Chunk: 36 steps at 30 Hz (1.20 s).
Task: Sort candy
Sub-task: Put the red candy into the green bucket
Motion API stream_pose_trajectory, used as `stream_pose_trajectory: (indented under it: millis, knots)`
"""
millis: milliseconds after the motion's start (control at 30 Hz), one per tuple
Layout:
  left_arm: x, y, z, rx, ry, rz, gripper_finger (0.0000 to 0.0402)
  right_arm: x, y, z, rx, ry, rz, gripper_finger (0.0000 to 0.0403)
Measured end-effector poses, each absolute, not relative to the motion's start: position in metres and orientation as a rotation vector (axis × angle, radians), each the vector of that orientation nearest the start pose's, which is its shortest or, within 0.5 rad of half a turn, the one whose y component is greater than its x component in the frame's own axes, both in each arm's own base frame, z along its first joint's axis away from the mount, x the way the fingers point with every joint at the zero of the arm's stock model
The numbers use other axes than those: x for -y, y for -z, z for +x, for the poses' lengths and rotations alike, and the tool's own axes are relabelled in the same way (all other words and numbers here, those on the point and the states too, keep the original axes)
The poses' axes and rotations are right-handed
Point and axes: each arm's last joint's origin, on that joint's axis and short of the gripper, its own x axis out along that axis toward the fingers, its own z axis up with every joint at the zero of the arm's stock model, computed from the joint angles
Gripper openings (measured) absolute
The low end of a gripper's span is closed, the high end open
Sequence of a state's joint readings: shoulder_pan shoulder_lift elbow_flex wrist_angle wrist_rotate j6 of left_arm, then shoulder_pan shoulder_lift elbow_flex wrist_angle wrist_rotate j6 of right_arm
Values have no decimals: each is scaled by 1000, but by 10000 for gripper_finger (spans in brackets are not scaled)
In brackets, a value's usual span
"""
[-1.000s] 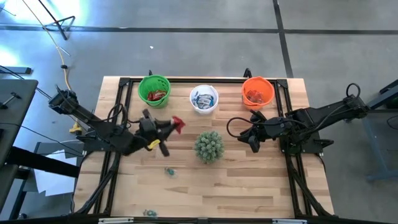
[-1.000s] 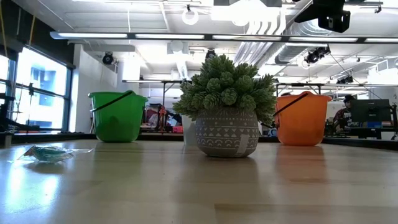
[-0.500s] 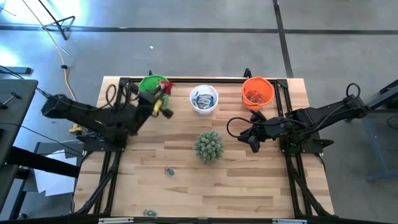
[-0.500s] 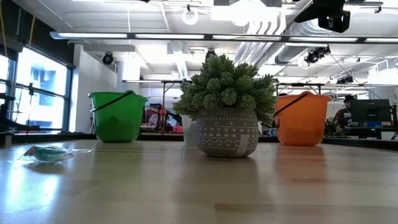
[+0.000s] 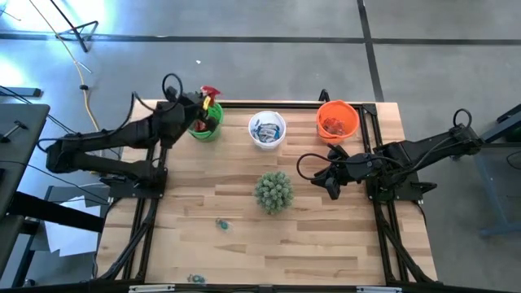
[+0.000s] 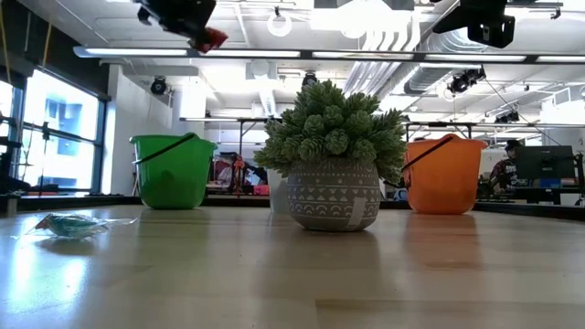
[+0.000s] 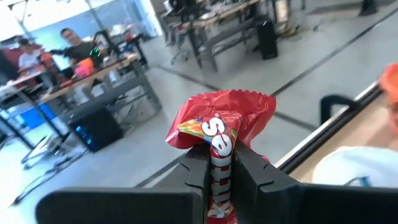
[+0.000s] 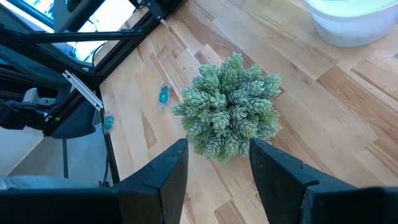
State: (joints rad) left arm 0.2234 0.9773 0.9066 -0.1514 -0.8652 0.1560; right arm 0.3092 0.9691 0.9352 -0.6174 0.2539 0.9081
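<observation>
A red-wrapped candy [image 7: 221, 124] is lifted high in my left gripper [image 7: 221, 163], which is shut on it over the far rim of the green cup [image 5: 205, 130]. In the low view the red candy [image 6: 212, 38] hangs well above the green cup [image 6: 172, 171]. Red candies lie in the green cup and in the orange cup [image 5: 337, 120]; the white cup [image 5: 267, 130] holds blue ones. A blue candy [image 5: 220, 223] lies flat on the table, another [image 5: 194, 278] at the near edge. My right gripper [image 5: 330, 184] waits open, right of the plant. My left gripper pinches the red candy between its two fingers [image 7: 194, 169] by the wrapper's narrow near part [image 7: 220, 163]. The wrapper's crinkled wide end [image 7: 230, 111] sticks out past the fingertips. The fingers reach about level toward the table's far edge, and the candy is clear of the cup and table.
A spiky green plant [image 5: 273, 191] in a grey pot stands mid-table, just in front of my right gripper [image 8: 217, 162]. Black frame rails [image 5: 146, 228] run along the table's left, right and far sides. Bare wood lies between the plant and the near edge.
My left gripper has swung from left of the plant toward the table's far edge, carrying the red candy, and has rolled on the way. It now shows in the low view, high over the green cup. The candy stays pinched and clear of everything.
</observation>
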Motion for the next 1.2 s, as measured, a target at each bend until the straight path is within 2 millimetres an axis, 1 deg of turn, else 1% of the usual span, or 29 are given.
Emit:
stream_pose_trajectory:
  millis: [100, 233, 533, 633, 833, 933, 1200]
  knots:
    - [-73, -343, 189, -337, -1098, 190, 26, -52, -315, 187, -598, 231, 697, 165]
    - [-76, -342, 180, -340, -1130, 134, 26, -52, -315, 187, -598, 231, 697, 165]
    - [-72, -351, 164, -192, -1124, -44, 28, -52, -315, 187, -598, 231, 696, 165]
    - [-71, -353, 162, -169, -1128, -69, 43, -52, -315, 187, -598, 231, 696, 165]
    - [-71, -352, 161, -173, -1155, -62, 99, -52, -315, 187, -598, 230, 696, 165]
    - [-71, -352, 161, -176, -1152, -62, 118, -52, -315, 187, -598, 231, 696, 165]
    - [-71, -351, 161, -227, -1138, -9, 122, -52, -315, 187, -598, 231, 696, 165]
